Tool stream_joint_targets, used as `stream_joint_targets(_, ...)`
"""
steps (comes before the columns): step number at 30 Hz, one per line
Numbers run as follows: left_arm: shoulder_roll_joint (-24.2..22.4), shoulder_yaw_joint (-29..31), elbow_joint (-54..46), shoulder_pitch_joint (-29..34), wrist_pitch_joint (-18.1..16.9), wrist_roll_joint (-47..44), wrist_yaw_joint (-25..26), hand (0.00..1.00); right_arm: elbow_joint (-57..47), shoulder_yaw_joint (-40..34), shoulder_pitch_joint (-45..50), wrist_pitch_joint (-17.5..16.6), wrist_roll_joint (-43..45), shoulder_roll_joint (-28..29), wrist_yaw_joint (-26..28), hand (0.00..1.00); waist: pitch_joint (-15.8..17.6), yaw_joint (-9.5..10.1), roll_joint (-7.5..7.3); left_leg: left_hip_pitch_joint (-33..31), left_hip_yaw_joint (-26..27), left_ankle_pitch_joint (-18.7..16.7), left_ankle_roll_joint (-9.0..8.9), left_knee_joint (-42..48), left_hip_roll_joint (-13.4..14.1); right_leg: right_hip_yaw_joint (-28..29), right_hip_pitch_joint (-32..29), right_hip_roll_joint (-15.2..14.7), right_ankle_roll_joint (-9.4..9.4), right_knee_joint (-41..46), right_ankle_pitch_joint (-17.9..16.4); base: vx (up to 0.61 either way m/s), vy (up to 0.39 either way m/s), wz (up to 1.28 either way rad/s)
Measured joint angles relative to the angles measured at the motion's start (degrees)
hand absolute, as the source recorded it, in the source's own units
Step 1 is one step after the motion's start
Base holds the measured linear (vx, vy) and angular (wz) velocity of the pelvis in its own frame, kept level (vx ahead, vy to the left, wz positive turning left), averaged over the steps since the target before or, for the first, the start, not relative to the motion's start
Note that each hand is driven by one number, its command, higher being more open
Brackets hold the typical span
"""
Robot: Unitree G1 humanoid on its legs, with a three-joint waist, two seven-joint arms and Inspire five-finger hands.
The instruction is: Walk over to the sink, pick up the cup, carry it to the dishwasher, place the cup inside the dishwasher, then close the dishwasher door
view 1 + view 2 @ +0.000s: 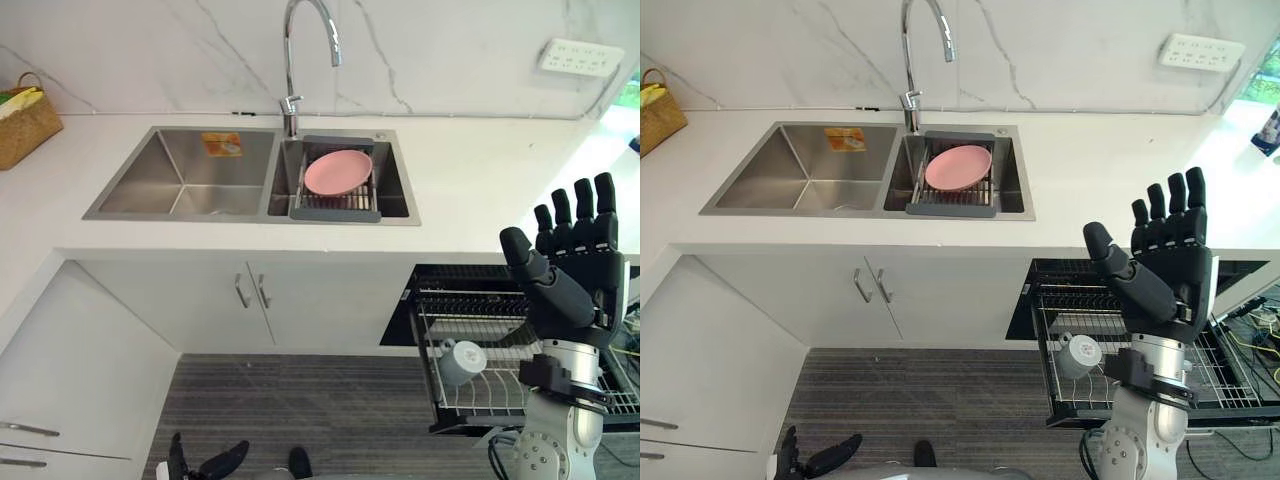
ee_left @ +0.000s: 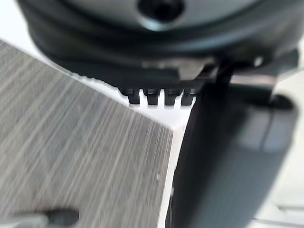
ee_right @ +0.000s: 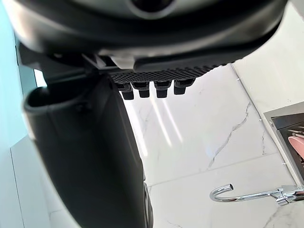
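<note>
In the pulled-out dishwasher rack [image 1: 500,392] | cup [image 1: 461,361] is found lying tipped | right hand [image 1: 585,270] is raised, fingers straight, empty | left hand [image 1: 205,462] is held low, relaxed | risk: closing judged likely to be blocked by the extended rack, cup jolted.

Dishwasher rack [image 1: 465,305] partly behind right hand [image 1: 585,270]

Bright and even overall, with daylight flooding in from beyond the right hand [image 1: 575,270], past its fingertips. Bleached almost white on the countertop [image 1: 470,190] there. Soft sheen in the steel sink [image 1: 180,175] well off to the thumb side, hard glints along the faucet [image 1: 300,60]. Dim across the cabinet doors [image 1: 250,300]; darkest inside the dishwasher [image 1: 440,280] just behind the thumb. Pale glare streaks on the marble wall [image 3: 166,123] past the fingers in the right wrist view.
</note>
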Motion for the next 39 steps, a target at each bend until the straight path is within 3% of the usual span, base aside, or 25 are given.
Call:
stream_joint_targets(2,-0.26,0.34,0.27,-0.03,-0.03,-0.41,0.06,1.0,-0.26,0.47,0.81,0.06,0.44,0.02,0.7,1.0,0.33,-0.11,1.12,-2.95,2.03,-3.58,-1.26,8.2,2.52,-0.64,1.36,0.93,-0.12,-0.39,-0.26,0.04,0.032,0.16)
stream_joint_targets(4,-0.36,0.5,0.8,-0.44,0.13,-0.55,0.13,1.0,-0.46,0.61,1.42,0.33,0.77,-0.04,1.44,1.0,0.43,-0.03,1.14,-3.37,3.39,-3.93,-2.16,9.22,2.79,-1.8,2.12,0.69,-0.35,-0.76,-0.53,0.01,0.046,0.32)
stream_joint_targets(5,-0.21,0.89,1.13,-0.76,0.35,-1.57,0.1,1.0,-0.49,0.89,1.3,0.33,0.8,-0.02,1.9,1.0,0.93,0.17,0.55,-3.67,3.91,-4.75,-3.86,10.14,2.8,-2.06,2.52,0.03,-0.93,-1.17,-0.85,-0.02,0.067,0.13)
stream_joint_targets(6,-0.3,1.13,1.8,-1.01,0.48,-2.41,0.27,1.0,-0.44,1.34,1.11,0.33,0.8,-0.02,2.28,1.0,1.25,0.75,0.47,-3.86,5.06,-5.6,-3.76,11.12,3.42,-2.11,3.01,-0.49,-0.83,-1.3,-0.89,-0.01,0.083,0.07)
stream_joint_targets(9,-0.99,1.63,2.76,0.72,0.09,-2.77,0.59,1.0,-0.41,3.34,-0.11,0.33,0.7,-0.14,2.31,1.0,1.3,1.48,0.61,-5.12,3.12,-4.92,-4.61,10.77,6.36,-1.18,5.27,-2.72,0.86,-1.79,-2.15,0.07,0.143,-0.16)
stream_joint_targets(10,-1.61,2.1,3.19,2.12,0.04,-2.78,0.67,1.0,-0.41,4.55,-0.79,0.3,0.63,-0.43,2.31,1.0,1.2,1.7,0.71,-5.58,1.75,-3.11,-5.02,9.66,7.55,0.07,5.75,-3.5,1.73,-1.94,-2.68,0.2,0.266,-0.39)
stream_joint_targets(11,-1.67,2.24,3.84,2.82,0.05,-2.73,0.78,1.0,-0.4,5.25,-0.8,0.02,0.49,-0.65,2.38,1.0,0.8,1.83,0.65,-5.54,2.19,-1.22,-3.68,9.94,7.44,1.01,6.05,-4.22,2.36,-2.26,-3.07,0.31,0.348,-0.46)
stream_joint_targets(13,-1.36,2.2,4.65,2.91,0.05,-2.55,1.32,1.0,-0.35,7.23,-1.36,-0.05,-0.31,-0.94,2.3,1.0,-0.51,2.14,-0.09,-5.81,4.83,-4.3,-0.94,11.16,5.44,3.11,5.47,-6.7,2.47,-3.33,-3.19,0.32,0.27,-0.34)
stream_joint_targets(16,-0.49,2.07,5.08,1.1,0.09,-2.17,1.87,1.0,-0.01,8.34,-2.05,0.43,-0.95,-1.37,2.95,1.0,-0.96,2.1,-0.24,-5.71,5.53,-6.69,0.54,11.71,3.57,6.12,4.38,-8.48,3.18,-1.29,-0.8,0.29,0.226,0.01)
stream_joint_targets(19,0.99,0.91,5.65,-1.95,0.12,-1.1,1.61,1.0,0.85,7.93,-3.69,0.88,-0.99,-2.09,3.0,1.0,-1.77,1.84,-0.61,-3.06,5.22,-7.32,1.12,7.99,2.03,6.2,0.16,-9.33,3.67,8.48,1.07,0.21,0.16,0.06)
stream_joint_targets(21,2.28,-0.99,5.78,-2.79,0.15,-0.82,1.33,1.0,1.28,7.35,-4.03,0.92,-0.95,-2.09,2.96,1.0,-2.19,1.17,-1.44,0.42,5.21,-7.58,1.53,4.54,0.98,6.31,-6.59,-11.23,6.2,24.45,3.29,0.2,0.101,-0.02)
stream_joint_targets(22,2.99,-2.01,5.81,-2.89,0.21,-0.61,0.96,1.0,1.6,7.15,-4.11,0.91,-0.91,-2.09,2.96,1.0,-2.2,0.9,-1.58,2.23,5.31,-7.73,1.67,3.37,0.7,6.6,-10.33,-11.93,6.26,32.71,4.6,0.23,0.074,0.0)
stream_joint_targets(23,3.53,-3.13,5.91,-3.02,0.29,-0.28,0.54,1.0,2.45,7.04,-4.2,0.89,-0.91,-2.11,2.92,1.0,-2.2,0.11,-1.55,4.76,5.07,-7.73,1.67,1.95,0.57,6.15,-14.44,-12.22,4.44,41.32,3.33,0.28,0.062,0.05)
stream_joint_targets(24,3.8,-4.07,5.84,-3.1,0.42,-0.26,0.58,1.0,3.32,7.19,-4.24,0.87,-0.89,-2.13,2.76,1.0,-2.19,-0.47,-1.29,7.06,5.04,-7.41,1.13,0.61,0.72,4.45,-17.39,-11.92,3.74,43.76,2.05,0.23,0.03,0.08)
stream_joint_targets(25,3.88,-4.21,5.76,-3.27,0.49,-0.24,0.57,1.0,3.67,7.23,-4.24,0.86,-0.89,-2.13,2.69,1.0,-2.23,-0.61,-1.26,7.86,5.04,-7.31,0.88,0.07,0.88,3.5,-18.74,-11.58,3.62,43.09,1.27,0.23,0.0,0.08)
stream_joint_targets(28,4.0,-4.3,5.7,-4.57,1.34,-0.18,0.58,1.0,4.72,7.68,-4.24,0.59,-0.89,-2.13,2.47,1.0,-2.27,-1.34,-1.3,9.58,4.24,-7.69,-0.6,-0.53,1.98,0.16,-22.08,-9.1,2.07,27.44,0.87,0.22,-0.092,0.12)
stream_joint_targets(30,4.73,-4.58,5.64,-4.19,1.66,1.03,0.54,1.0,5.55,9.23,-4.2,0.14,-0.91,-1.97,2.88,1.0,-2.57,-1.47,-2.34,10.99,4.02,-8.86,-2.54,-0.01,2.11,0.03,-21.3,-8.21,-0.83,14.04,8.78,0.21,-0.195,0.03)
stream_joint_targets(31,5.51,-4.65,5.7,-4.15,2.15,2.81,0.54,1.0,6.54,9.72,-4.12,-0.4,-0.93,-1.92,3.39,1.0,-2.3,-1.51,-2.77,11.92,3.37,-10.08,-3.85,0.95,2.28,1.81,-19.67,-7.0,1.58,10.51,11.83,0.17,-0.232,-0.08)
stream_joint_targets(33,4.46,-4.51,5.17,-3.43,2.51,4.13,0.59,1.0,8.11,9.26,-3.97,-0.42,-0.87,-2.32,2.86,1.0,-2.93,-0.85,-1.22,12.46,2.81,-11.0,-5.3,0.72,6.15,1.12,-16.17,-2.81,1.26,4.18,13.44,0.14,-0.238,-0.18)
stream_joint_targets(35,4.07,-3.66,4.85,-3.47,2.77,4.14,0.38,1.0,8.01,8.37,-3.95,-0.46,-0.96,-2.62,2.33,1.0,-2.94,-0.64,-1.21,13.19,3.07,-11.16,-5.47,-0.03,7.59,0.52,-13.36,-0.4,0.92,-1.61,15.15,0.07,-0.131,-0.16)
stream_joint_targets(36,3.73,-2.91,4.45,-3.43,2.77,4.12,0.44,1.0,6.93,8.0,-3.96,-0.47,-1.73,-3.41,1.59,1.0,-3.07,-0.35,-1.31,13.58,3.59,-11.07,-5.93,-0.74,8.49,0.58,-10.68,1.38,0.21,-7.54,17.57,0.08,-0.104,-0.17)
stream_joint_targets(39,3.13,-2.75,4.42,-3.45,2.77,4.16,0.61,1.0,4.3,7.28,-4.28,-0.42,-3.95,-5.58,1.44,1.0,-3.04,-0.08,-1.08,13.79,4.17,-10.22,-7.22,-2.01,8.73,0.95,-8.76,2.29,-0.16,-13.39,21.2,0.09,-0.057,-0.11)
